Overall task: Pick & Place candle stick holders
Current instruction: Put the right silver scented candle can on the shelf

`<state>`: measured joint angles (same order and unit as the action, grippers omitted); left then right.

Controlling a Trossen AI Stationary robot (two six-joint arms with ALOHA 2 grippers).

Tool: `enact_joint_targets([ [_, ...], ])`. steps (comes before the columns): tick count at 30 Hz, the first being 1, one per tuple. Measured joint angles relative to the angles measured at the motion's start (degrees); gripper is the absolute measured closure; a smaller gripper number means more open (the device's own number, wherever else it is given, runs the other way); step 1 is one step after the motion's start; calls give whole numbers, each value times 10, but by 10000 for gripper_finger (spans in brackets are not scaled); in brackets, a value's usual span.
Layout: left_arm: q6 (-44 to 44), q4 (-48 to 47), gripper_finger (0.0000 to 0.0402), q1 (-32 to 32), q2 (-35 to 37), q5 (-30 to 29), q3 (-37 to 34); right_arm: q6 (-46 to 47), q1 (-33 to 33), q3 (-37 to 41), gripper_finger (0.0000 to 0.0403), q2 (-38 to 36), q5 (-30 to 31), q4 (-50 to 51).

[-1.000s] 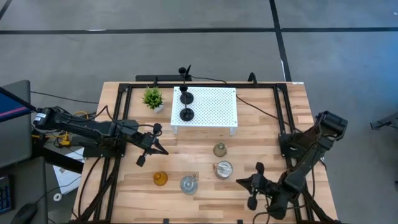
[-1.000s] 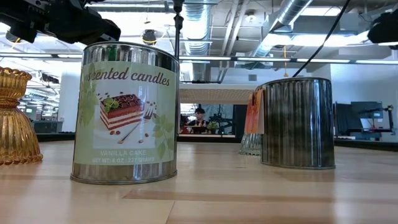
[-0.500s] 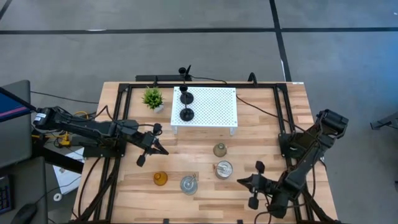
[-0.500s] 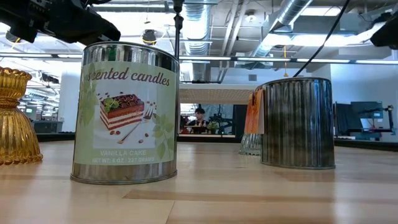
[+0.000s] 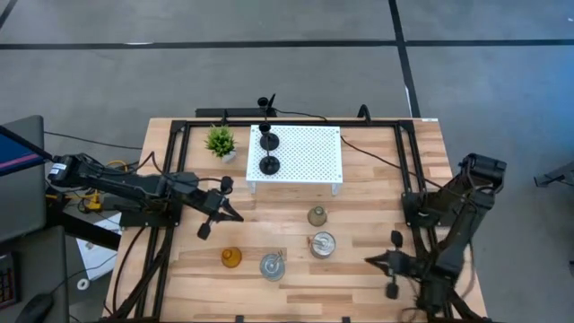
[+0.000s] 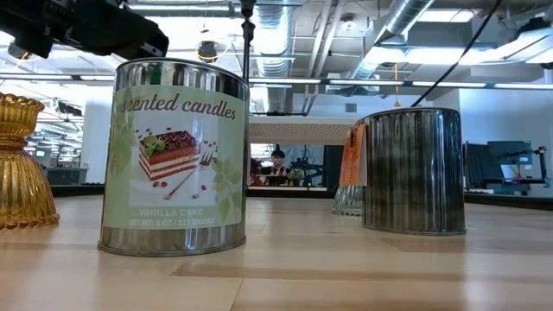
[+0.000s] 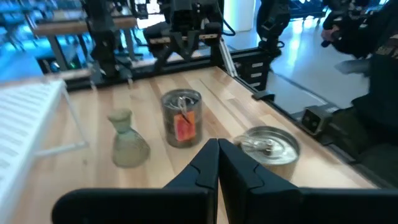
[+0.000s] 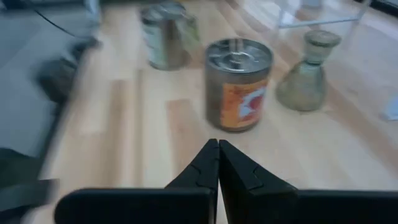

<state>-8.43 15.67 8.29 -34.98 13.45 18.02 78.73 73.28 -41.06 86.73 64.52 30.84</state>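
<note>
A: How far along is the job, going left to right across the bench (image 5: 359, 269)?

B: Partly done, by the look of it. Two black candlesticks (image 5: 267, 152) already stand on the left end of the white stand (image 5: 309, 152) at the far side. Four pieces sit on the bare wood nearer the front: the amber holder (image 5: 231, 258) furthest left, a tin (image 5: 272, 265) just beside it, a second tin (image 5: 323, 243) to the right, and the olive bell-shaped holder (image 5: 317, 215) a little farther back, between that tin and the stand.

A: So four remain?

B: That is the likely reading, if the stand is where they belong. The small plant (image 5: 220, 141) left of the stand is no part of it.

A: And the left gripper (image 5: 213, 208)?

B: It hangs over the left of the bench, near the amber holder but apart from it. Its wrist view shows the fingers pressed together, holding nothing.

A: The right gripper (image 5: 392, 262)?

B: Over the near right part of the bench, well to the right of the second tin. It is likewise clenched and empty, touching nothing.
</note>
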Motion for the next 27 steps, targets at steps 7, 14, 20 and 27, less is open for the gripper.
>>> enact_joint_targets([
  [7, -60, 16, 394, 0, 0, -14, 0, 4, 37, 49, 403, 14, 85, -84],
  [14, -60, 17, 394, 0, 0, -14, 0, 3, -12, 58, 403, 71, 121, -147],
  [20, -59, 19, 394, 0, 0, -14, 0, 4, -59, 58, 403, 99, 27, -186],
  [27, -59, 20, 394, 0, 0, -14, 0, -31, -90, 57, 393, 112, 13, -212],
])
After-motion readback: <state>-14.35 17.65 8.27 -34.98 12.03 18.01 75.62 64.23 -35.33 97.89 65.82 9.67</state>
